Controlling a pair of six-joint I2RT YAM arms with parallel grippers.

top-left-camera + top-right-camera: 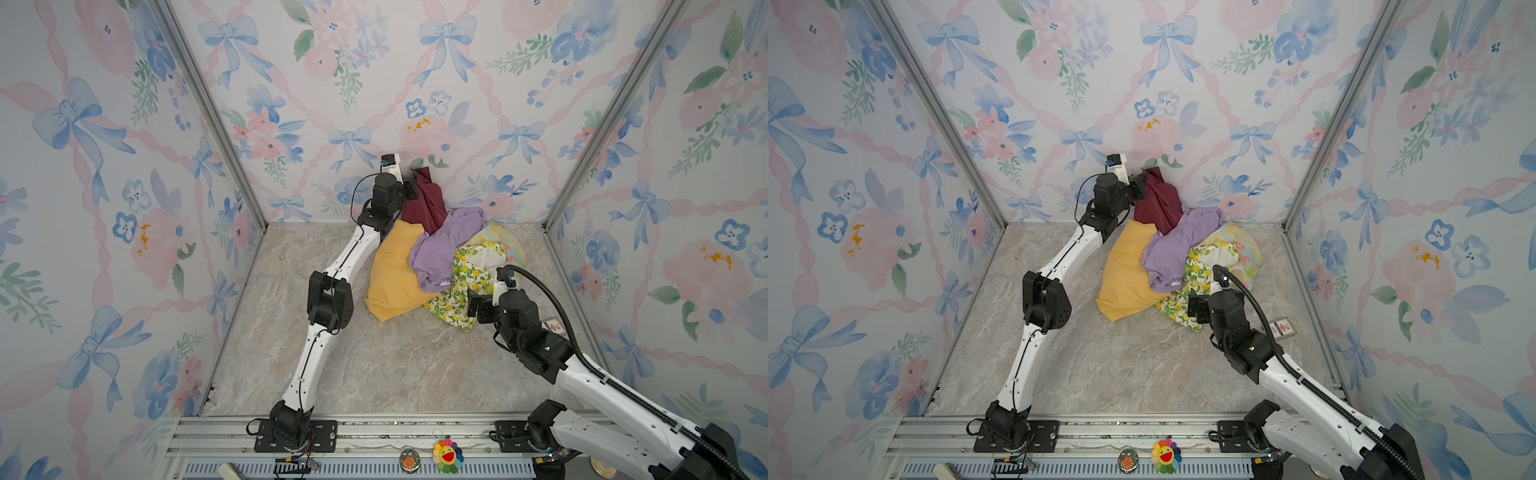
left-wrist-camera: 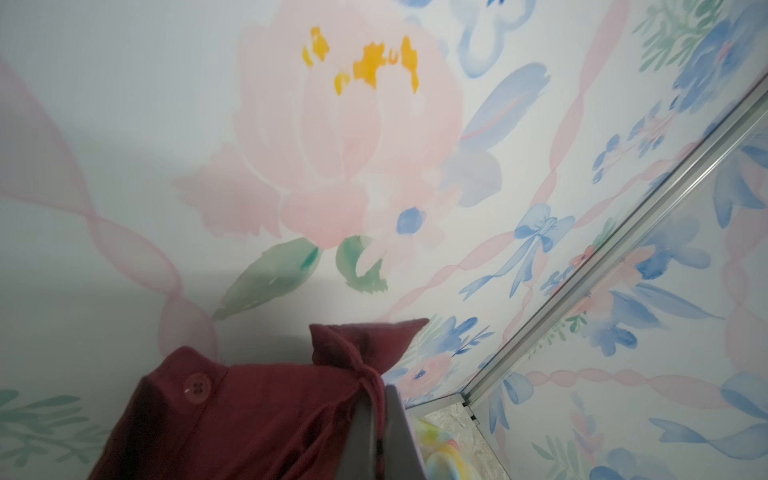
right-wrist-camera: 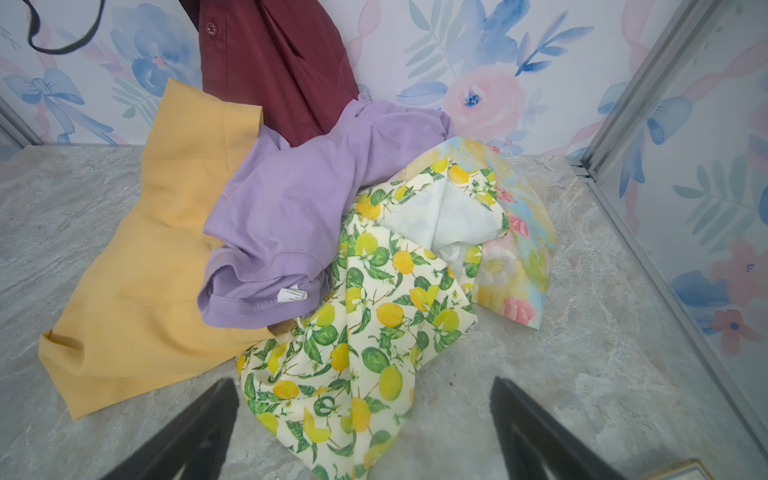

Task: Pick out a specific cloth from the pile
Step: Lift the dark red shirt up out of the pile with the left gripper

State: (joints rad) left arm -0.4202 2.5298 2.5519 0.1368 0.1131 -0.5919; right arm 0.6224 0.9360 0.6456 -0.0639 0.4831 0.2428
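I find left fingers (image 2: 365, 449) pinched shut on the maroon cloth (image 1: 424, 199), held high to draw it from the pile (image 1: 432, 257); right fingers (image 3: 187, 432) gape, empty.

Pale wallpaper (image 1: 457, 83) covers the walls around me: pink blooms, blue bows, twisting pink ribbons. Aluminium posts (image 1: 208, 112) run up both back corners. The floor (image 1: 374, 365) I work over has a grey-beige marble pattern. A small printed card (image 1: 1282, 328) lies flat on it near the right-hand wall. A metal rail (image 1: 395, 432) runs along the front, and by it sit a smiling rainbow flower toy (image 1: 447, 456) and, just beside that, an oval badge (image 1: 409, 460) with an orange picture.
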